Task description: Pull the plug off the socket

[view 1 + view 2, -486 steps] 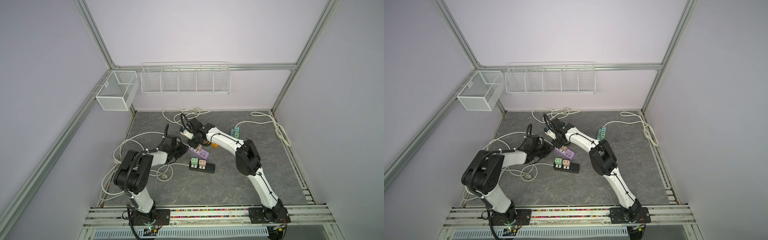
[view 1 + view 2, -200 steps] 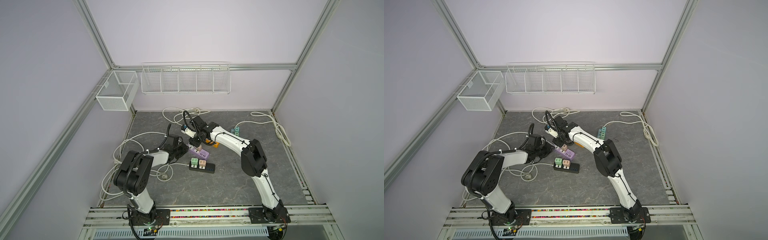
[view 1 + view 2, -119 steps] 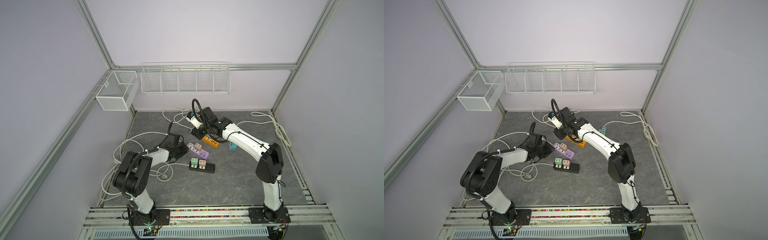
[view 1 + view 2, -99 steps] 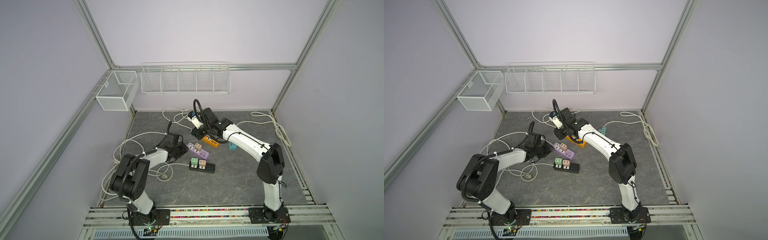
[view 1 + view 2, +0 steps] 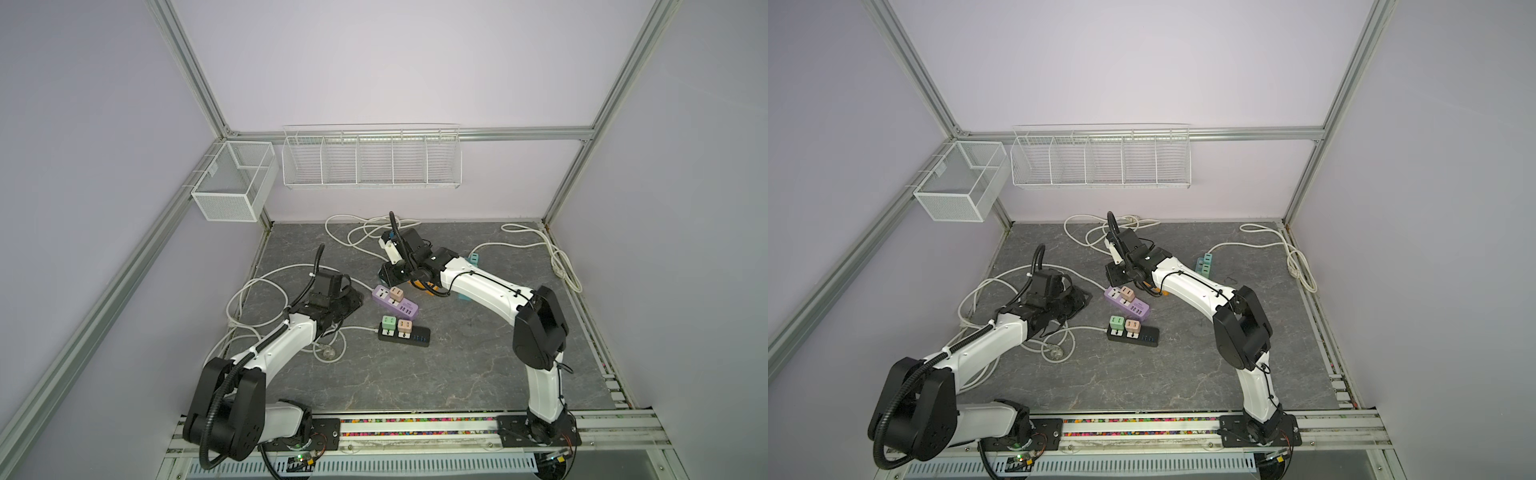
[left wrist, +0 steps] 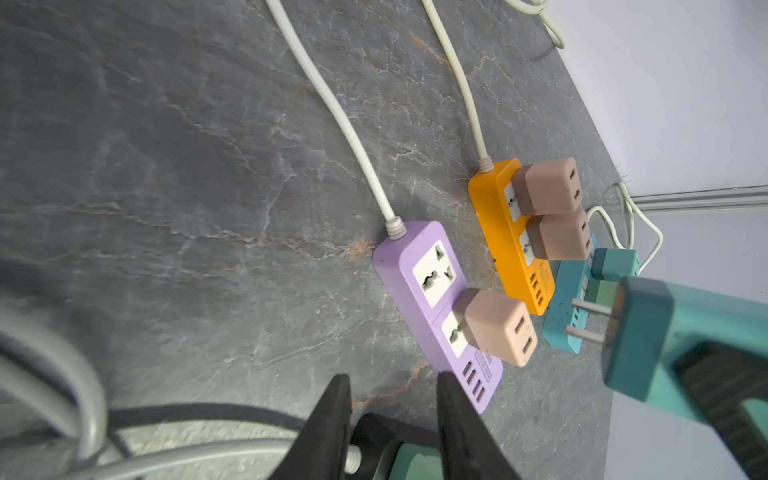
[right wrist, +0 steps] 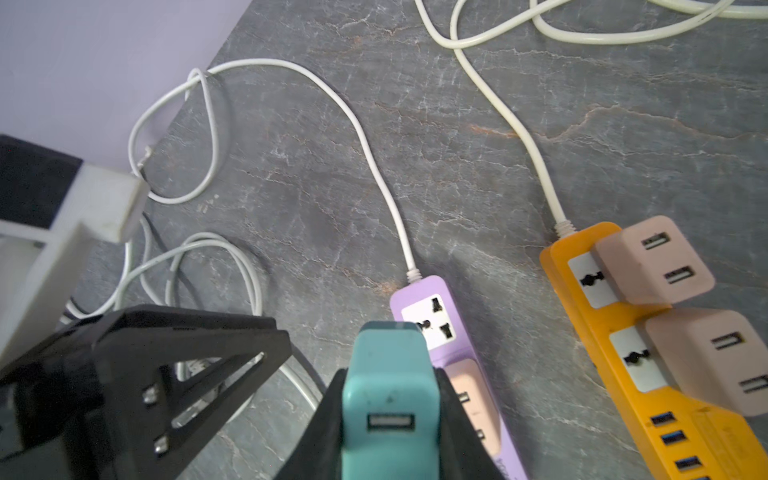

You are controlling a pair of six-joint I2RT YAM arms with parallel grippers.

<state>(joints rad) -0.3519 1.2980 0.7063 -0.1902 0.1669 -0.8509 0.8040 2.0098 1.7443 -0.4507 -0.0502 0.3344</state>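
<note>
One teal plug has come off the purple strip.

No word, brand or number can be read in any view. The only lettering is a short line of small print on each of the purple and orange power strips, just beside its USB ports. It is too small and blurred to make out, and on the purple strip it is cut off at the frame edge in the right wrist view. In both top views the strip, near the middle of the frame, shows no legible marks. The teal plug bears what looks like a small raised triangle beside its USB slot.
</note>
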